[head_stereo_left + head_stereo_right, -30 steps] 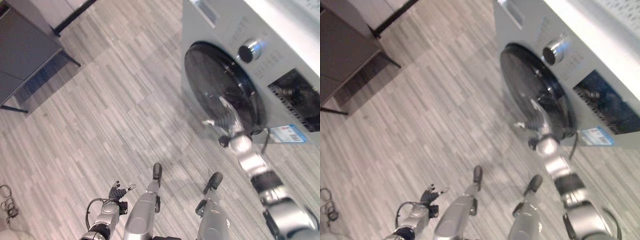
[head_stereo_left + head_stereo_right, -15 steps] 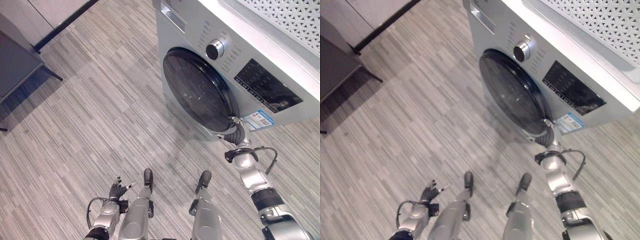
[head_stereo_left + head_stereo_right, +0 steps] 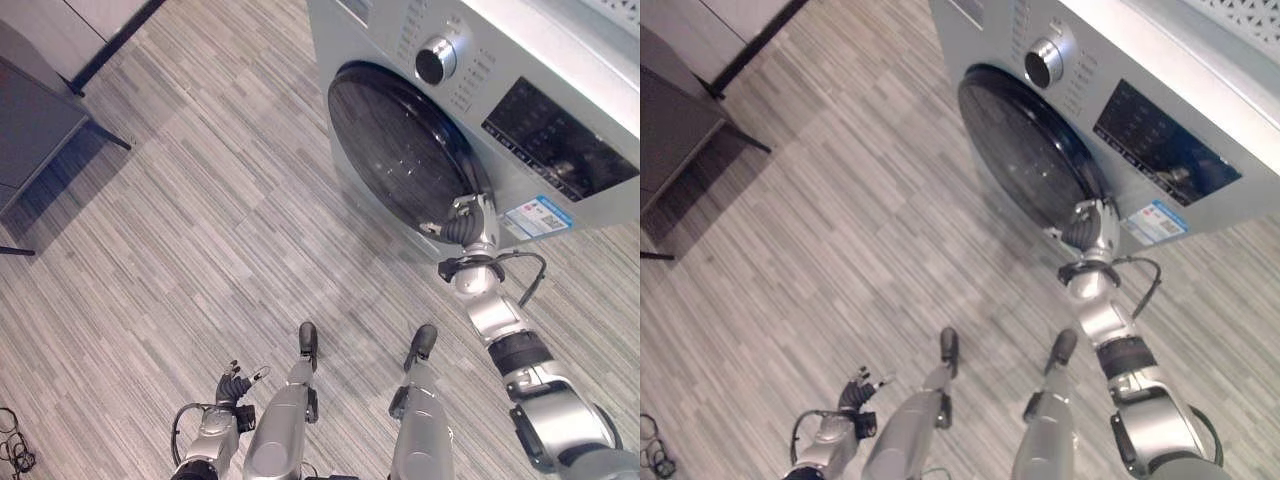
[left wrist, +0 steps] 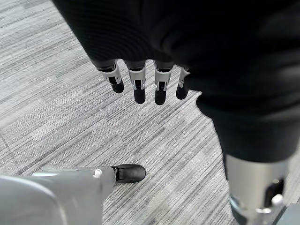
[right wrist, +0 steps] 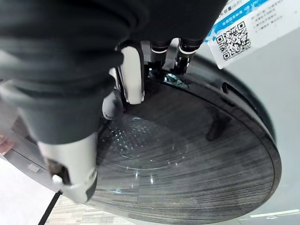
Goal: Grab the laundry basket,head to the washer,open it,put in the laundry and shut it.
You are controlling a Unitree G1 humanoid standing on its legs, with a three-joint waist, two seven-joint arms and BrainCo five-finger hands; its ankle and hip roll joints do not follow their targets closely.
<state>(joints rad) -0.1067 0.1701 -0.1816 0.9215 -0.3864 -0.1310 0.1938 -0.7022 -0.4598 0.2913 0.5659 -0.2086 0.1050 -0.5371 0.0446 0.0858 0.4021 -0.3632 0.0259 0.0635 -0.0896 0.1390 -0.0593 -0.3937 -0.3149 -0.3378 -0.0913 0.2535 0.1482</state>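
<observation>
The silver washer (image 3: 560,60) stands at the right with its round dark glass door (image 3: 400,150) shut. My right hand (image 3: 465,228) is at the door's lower right rim, near a blue and white label (image 3: 537,215). In the right wrist view its fingers (image 5: 159,51) reach to the rim and the thumb (image 5: 132,70) lies against the door (image 5: 187,154). My left hand (image 3: 234,388) hangs low at the lower left with relaxed fingers (image 4: 140,84) above the floor, holding nothing.
A silver dial (image 3: 435,62) and a dark display panel (image 3: 555,140) sit above the door. A dark low table (image 3: 35,130) stands at the far left on the grey plank floor (image 3: 220,230), with open floor between it and the washer.
The camera has shifted, so the washer sits differently in the picture. My right hand has drawn back from over the glass to the door's lower right rim. The left hand still hangs low.
</observation>
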